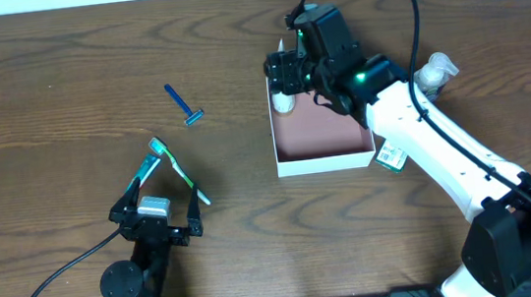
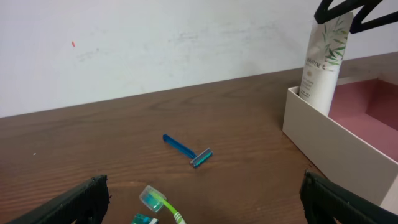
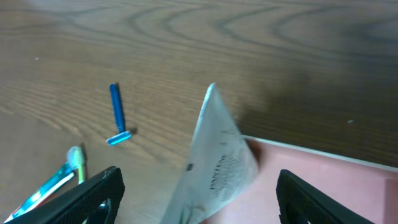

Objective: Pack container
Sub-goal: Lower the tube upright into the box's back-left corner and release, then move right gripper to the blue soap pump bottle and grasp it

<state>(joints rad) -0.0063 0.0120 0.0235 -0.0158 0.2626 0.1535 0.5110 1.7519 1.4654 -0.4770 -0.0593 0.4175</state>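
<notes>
Wooden table: right gripper wide, straddling white tube upright in container.

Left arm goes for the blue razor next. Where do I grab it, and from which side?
Take the blue razor mid-handle, straight down from above, jaws closing across the handle's width. It lies flat on the table, so a side approach has nothing to get under. The handle is slim and straight, while the head is wider and sits crosswise.

White-walled, pink-floored container; blue razor; green toothbrush; woodgrain table
</notes>
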